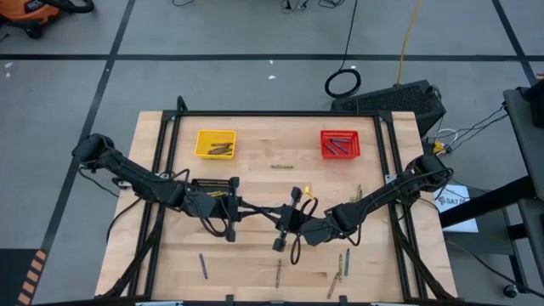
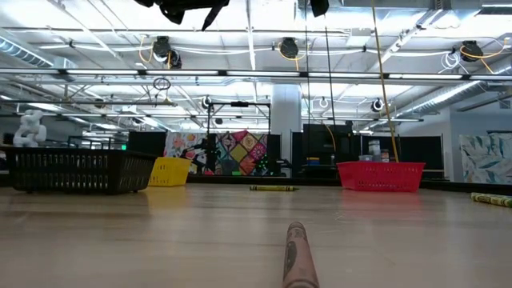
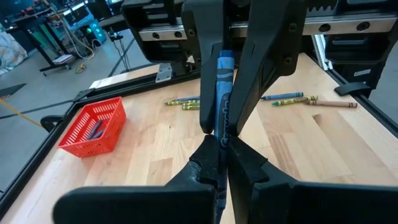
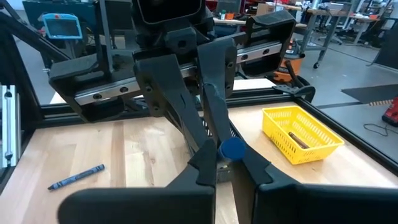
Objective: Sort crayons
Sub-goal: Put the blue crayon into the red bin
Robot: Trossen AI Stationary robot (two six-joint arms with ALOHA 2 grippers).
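Above the middle of the table my two grippers meet tip to tip, my left gripper [image 1: 265,211] coming from the left and my right gripper [image 1: 280,216] from the right. Both are shut on one blue crayon [image 3: 222,87], which is lifted clear of the table. Loose crayons lie flat on the wood: a yellow-green one [image 1: 282,167] at the far middle, several near the front edge [image 1: 340,265], and a brown one [image 2: 298,256] close to the low camera. In the low view only dark parts of the arms show, at the top edge. My left gripper pinches one end of the blue crayon [image 3: 219,146] between its two fingertips. The fingers come about level from the table's left and lie along the crayon, which sticks out ahead of them. My right gripper pinches the same crayon between its two fingers [image 3: 208,93], coming about level from the table's right. The fingers lie along the crayon. Its round end [image 4: 233,149] shows between my own fingertips in the right wrist view.
A yellow basket [image 1: 215,143] holding brown crayons stands at the far left. A red basket [image 1: 340,143] with blue crayons stands at the far right. A black basket [image 2: 76,170] sits near my left arm. Black frame rails [image 1: 161,170] run along the table's sides.
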